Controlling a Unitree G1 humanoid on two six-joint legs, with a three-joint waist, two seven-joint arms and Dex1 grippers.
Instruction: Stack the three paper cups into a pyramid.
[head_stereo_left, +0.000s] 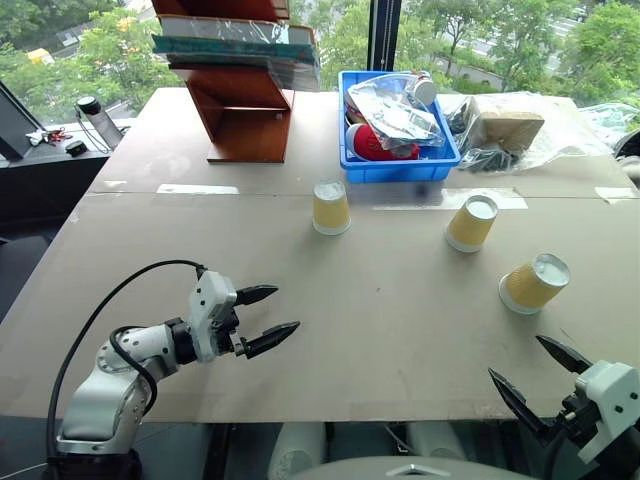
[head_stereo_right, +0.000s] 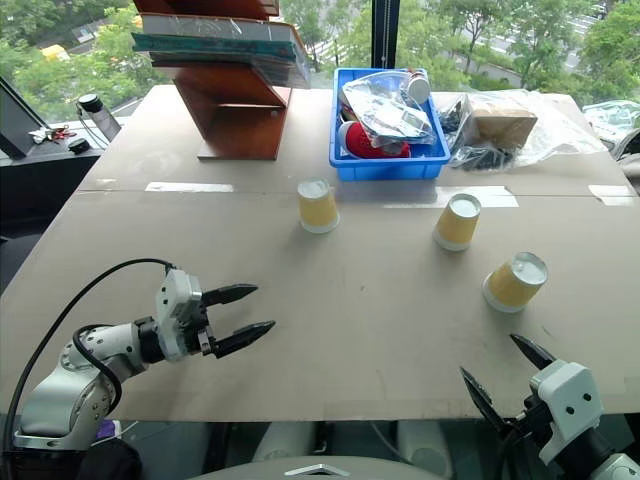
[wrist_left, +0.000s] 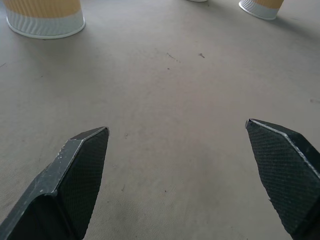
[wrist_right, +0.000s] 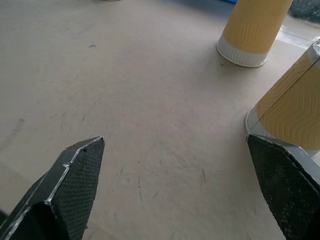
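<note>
Sitting spread out on the big brown table (head_stereo_left: 300, 330): three paper cups, all upside down with the white bases up, none stacked yet. Standing apart in a loose line toward the far-right half: left cup (head_stereo_left: 331, 207) just in front of the blue bin (head_stereo_left: 352, 160), middle cup (head_stereo_left: 471, 222) further right, right cup (head_stereo_left: 533, 283) nearest the front edge. No pyramid going yet, so probably still at the very first pick.

Hovering over the near-left of the table: left claw (head_stereo_left: 268, 314), spread wide, holding nothing, pointing across toward the cups but well apart from all of them. Waiting at the near-right corner: right claw (head_stereo_left: 543, 373), also gaping wide and empty, with the right cup just ahead of it and the middle cup beyond. Looking like the right arm is the closer one by far. Cup axes running straight up, so likely needing a sideways grab around the wall.
</note>
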